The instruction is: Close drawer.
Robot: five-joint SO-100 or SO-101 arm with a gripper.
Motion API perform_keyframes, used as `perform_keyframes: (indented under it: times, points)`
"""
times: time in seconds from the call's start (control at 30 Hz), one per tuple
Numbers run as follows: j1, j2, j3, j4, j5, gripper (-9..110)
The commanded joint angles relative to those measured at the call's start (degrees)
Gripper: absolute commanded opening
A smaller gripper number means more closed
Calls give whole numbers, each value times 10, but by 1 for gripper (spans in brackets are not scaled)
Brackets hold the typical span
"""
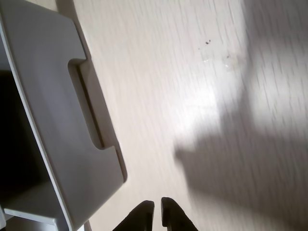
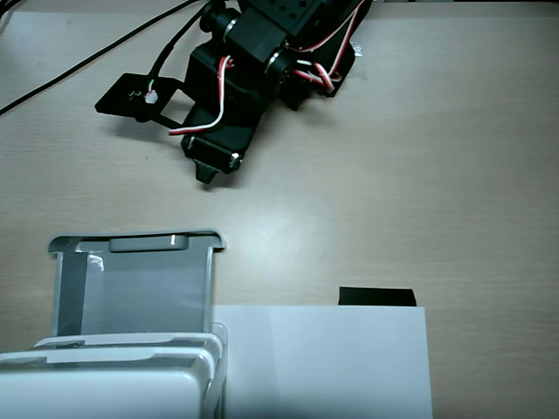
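The drawer is a translucent grey tray pulled out of the small white drawer unit at the lower left of the fixed view. Its front lip with the slot handle faces the arm. In the wrist view the drawer front fills the left side, with the slot handle showing. My gripper hangs above the table a short way beyond the drawer's front right corner, apart from it. Its black fingertips are nearly together, with nothing between them.
A flat white paper sheet lies to the right of the drawer unit in the fixed view. A small black block sits at the sheet's far edge. Cables run across the wooden table behind the arm.
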Motion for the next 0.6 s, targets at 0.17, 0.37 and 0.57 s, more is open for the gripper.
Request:
perform_keyframes:
  times: [0.17,0.37,0.57]
  points:
    - [-27,-46,-47,-62,62,0]
    - [-23,-45,-47,-61,63,0]
    - [-22,-47,-46,-61,70,0]
